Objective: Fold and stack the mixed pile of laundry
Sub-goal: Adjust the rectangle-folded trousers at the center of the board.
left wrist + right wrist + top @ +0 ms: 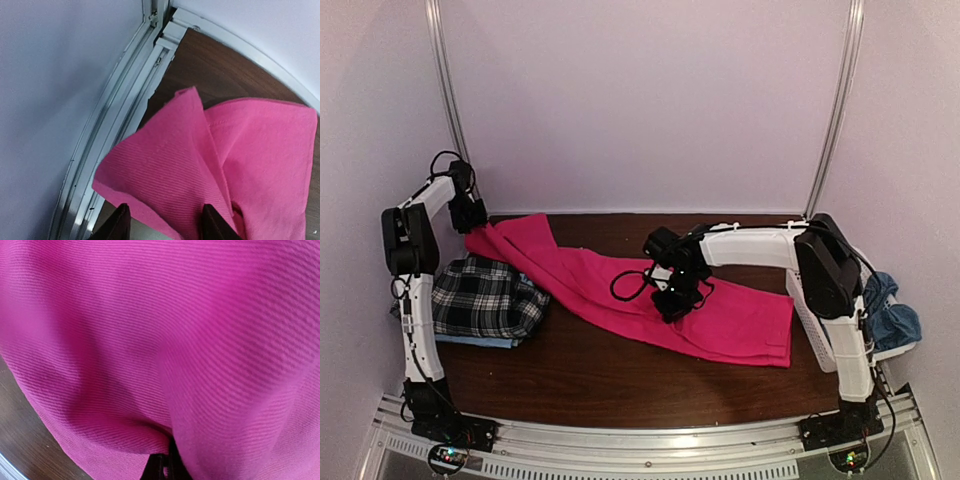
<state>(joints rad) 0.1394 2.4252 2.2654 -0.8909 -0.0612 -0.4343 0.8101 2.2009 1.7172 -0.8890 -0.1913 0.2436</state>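
- Hot-pink trousers (160, 340) sit right up against the R wrist cam and fill nearly all of it. A strip of brown table (20, 440) shows at lower left of that frame.
- R gripper (676, 296): clamped on a fold of the trousers. In its wrist view the fabric funnels down into the dark fingers at bottom centre. In the top view it sits just right of frame centre, about mid-length of the garment.
- L gripper (166, 222): fingers (117, 225) stand apart w/ the trouser end lying between them. Looks released, no pinch visible. In the top view it's at upper left, by the back wall rail.
- Where the trousers are: on the table, centre of the top view, mostly flat. The upper-left end is rumpled and peaks up toward the L gripper.
- Long axis: diagonal, from upper left down to lower right of the top view. The end at right is broad and straight-edged. Can't tell waist from hems.
- Rest of pile: plaid shirt (485, 298) at left of frame lies on a light blue shirt (480, 340), prob. the stack. A duller blue cloth (895, 318) hangs at the white basket (815, 330) at far right.
- Step, my read: laying out and straightening the trousers before the first fold. Nothing of them is folded yet.
- Next move, my read: L gripper needs to close on its end. Then both arms pull along the diagonal to take out the wrinkles and square the garment before folding end to end.
- Watch-out: R grip is mid-cloth, so lifting may bunch the fabric rather than flatten it.
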